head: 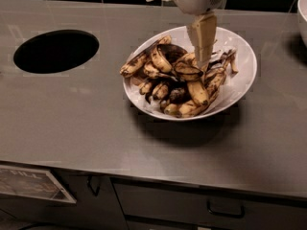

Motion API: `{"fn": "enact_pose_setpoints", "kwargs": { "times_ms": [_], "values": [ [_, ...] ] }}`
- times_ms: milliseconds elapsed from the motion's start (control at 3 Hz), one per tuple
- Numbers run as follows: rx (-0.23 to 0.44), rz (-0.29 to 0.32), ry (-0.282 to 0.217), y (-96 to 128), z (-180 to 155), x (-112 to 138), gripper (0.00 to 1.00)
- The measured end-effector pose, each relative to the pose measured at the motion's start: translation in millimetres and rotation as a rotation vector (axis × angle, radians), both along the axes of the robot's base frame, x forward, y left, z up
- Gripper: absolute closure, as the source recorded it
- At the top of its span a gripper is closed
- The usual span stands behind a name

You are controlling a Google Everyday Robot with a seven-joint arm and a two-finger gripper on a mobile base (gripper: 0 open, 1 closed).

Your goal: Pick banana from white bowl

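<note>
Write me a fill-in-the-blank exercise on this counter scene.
The gripper hangs over the ____ bowl.
The bowl is piled with overripe ____.
In the camera view, the round hole in the counter lies to the bowl's ____.
Missing words: white; bananas; left.

Dark curved banana (overripe) lying in white bowl; gripper low over bowl.

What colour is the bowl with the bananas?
The white bowl is glossy white, clearest in the camera view. The gripper hangs over its bananas.
</note>
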State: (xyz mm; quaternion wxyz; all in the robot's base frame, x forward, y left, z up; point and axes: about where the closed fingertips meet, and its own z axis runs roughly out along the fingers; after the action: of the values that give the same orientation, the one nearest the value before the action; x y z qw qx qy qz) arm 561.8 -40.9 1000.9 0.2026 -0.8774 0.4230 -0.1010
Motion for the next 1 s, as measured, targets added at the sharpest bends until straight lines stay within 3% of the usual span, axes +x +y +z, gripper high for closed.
{"fn": "enact_pose_setpoints", "kwargs": {
  "times_ms": [1000],
  "values": [
    [-0.025,0.067,-0.132,4.2,22.2,7.5,0.00]
  ]
}}
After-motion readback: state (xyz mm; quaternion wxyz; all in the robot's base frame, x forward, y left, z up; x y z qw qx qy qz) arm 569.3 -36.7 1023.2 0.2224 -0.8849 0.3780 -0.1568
